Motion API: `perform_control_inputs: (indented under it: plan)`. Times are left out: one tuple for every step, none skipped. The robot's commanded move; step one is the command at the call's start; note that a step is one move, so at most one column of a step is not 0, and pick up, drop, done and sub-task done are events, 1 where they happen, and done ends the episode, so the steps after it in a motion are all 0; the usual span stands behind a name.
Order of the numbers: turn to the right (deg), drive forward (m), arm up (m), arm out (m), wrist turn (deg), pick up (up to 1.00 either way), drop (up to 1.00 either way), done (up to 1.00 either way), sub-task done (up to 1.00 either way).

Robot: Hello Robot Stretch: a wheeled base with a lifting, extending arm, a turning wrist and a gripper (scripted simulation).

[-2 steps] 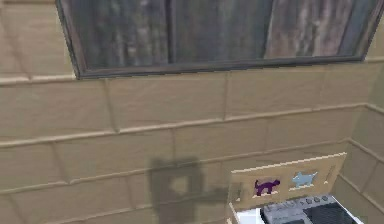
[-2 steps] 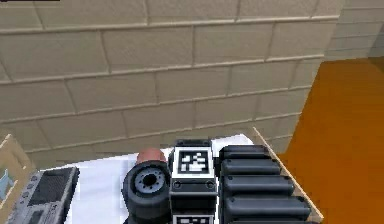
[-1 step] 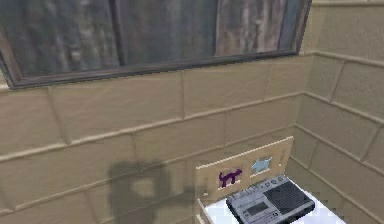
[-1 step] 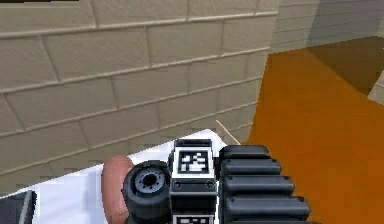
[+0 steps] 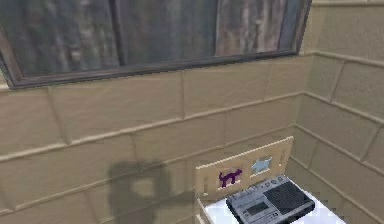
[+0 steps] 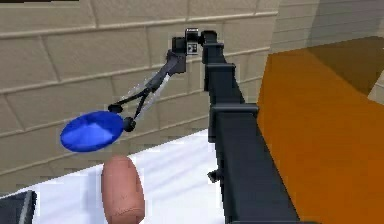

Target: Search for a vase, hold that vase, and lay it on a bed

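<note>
1. Holding a blue saucer-shaped thing (image 6: 92, 132) at the far end of the gripper (image 6: 122, 115), out along the dark arm (image 6: 235, 120), clear of the white top (image 6: 180, 175) below and with only block wall behind.
2. Probably the vase, judging by its place at the fingers, though too flat in outline to name for certain.
3. Judged as the hold step done, with the bed step under way.
4. The white top here to be taken for the bed: in the forward view, a window (image 5: 150, 30), a tan block wall (image 5: 120, 120), and a wooden back panel (image 5: 250, 165) behind a grey boxy device (image 5: 270, 202).
5. Next, by this reading: lowering the blue thing onto the white bed while keeping the load off the wall.
6. Worth minding: a pinkish-brown rounded cylinder (image 6: 123, 190) standing on the white top just below the blue thing, near enough to knock.
7. As for containers: cannot tell what, if anything, sits inside either the blue thing or the cylinder.
</note>
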Motion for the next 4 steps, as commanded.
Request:
perform_control_inputs:
  plan:
    - [0.0,0.00,0.00,0.00,39.0,0.00,0.00,0.00,0.00]
    - [0.0,0.00,-0.40,0.00,0.0,0.00,0.00,0.00,0.00]
    - [0.0,0.00,-0.32,0.00,0.0,0.00,0.00,0.00,0.00]
    - [0.0,0.00,0.00,0.00,0.0,0.00,1.00,0.00,0.00]
